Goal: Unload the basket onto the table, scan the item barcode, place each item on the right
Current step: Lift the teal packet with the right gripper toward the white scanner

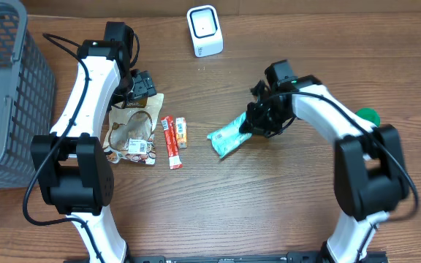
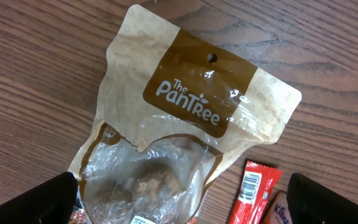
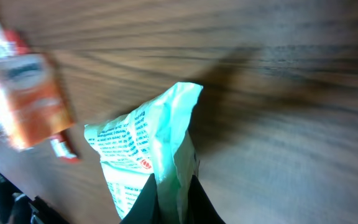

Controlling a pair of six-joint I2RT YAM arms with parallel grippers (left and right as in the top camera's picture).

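"Are the two arms built alike?"

"Yes. The left arm (image 1: 93, 91), on the side of the basket (image 1: 35, 88), has white shells between chunky black joints, with a thin black cable (image 1: 58, 42) looping off it. The right arm (image 1: 327, 118), far from the basket, has the same colours."

"And the tips?"

"The left end effector (image 1: 142, 89) and right end effector (image 1: 258, 120) are black, with dark fingers (image 2: 36, 202)."

Tan Pantree pouch (image 2: 185, 118) flat on wooden table (image 2: 36, 74), red bar (image 2: 253, 190) beside it.
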